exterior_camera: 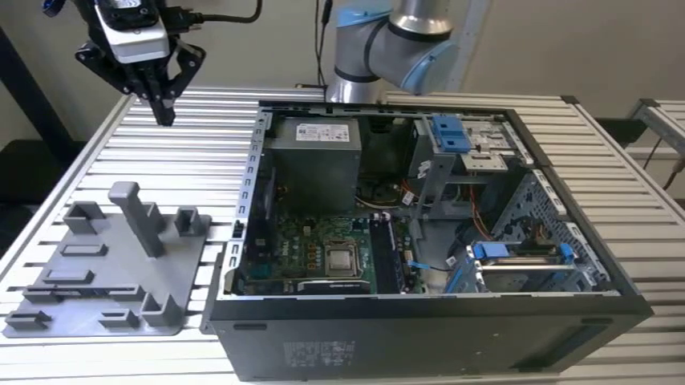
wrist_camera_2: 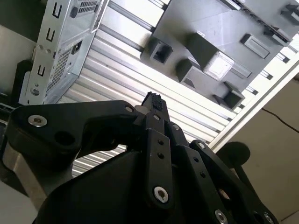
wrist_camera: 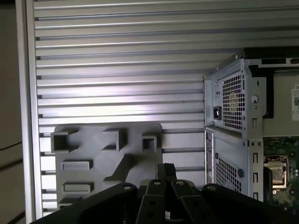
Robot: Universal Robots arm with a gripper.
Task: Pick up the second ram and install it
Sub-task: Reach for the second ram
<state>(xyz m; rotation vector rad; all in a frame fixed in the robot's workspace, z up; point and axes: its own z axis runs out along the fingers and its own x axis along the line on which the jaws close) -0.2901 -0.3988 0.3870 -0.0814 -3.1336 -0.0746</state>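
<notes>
My gripper [exterior_camera: 164, 115] hangs high above the slatted table at the exterior view's far left, behind the grey tray [exterior_camera: 107, 277] and left of the open computer case [exterior_camera: 428, 329]. Its black fingers meet at the tips, shut, and nothing shows between them in either wrist view [wrist_camera_2: 152, 100] [wrist_camera: 164, 169]. The tray [wrist_camera: 135, 154] [wrist_camera_2: 201, 23] lies left of the fingertips in the first wrist view and above and to the right of them in the second. Inside the case, dark strips [exterior_camera: 387, 253] stand in the slots beside the processor on the green motherboard [exterior_camera: 305, 241]. I cannot tell whether one of them is the second ram.
The tray carries a tall post [exterior_camera: 134, 216] and several low blocks. The arm's base [exterior_camera: 391, 40] stands behind the case. The case's perforated metal rear wall [wrist_camera: 233, 107] [wrist_camera_2: 60, 51] is close to the gripper. Drive bays with blue clips [exterior_camera: 455, 132] fill the case's right side.
</notes>
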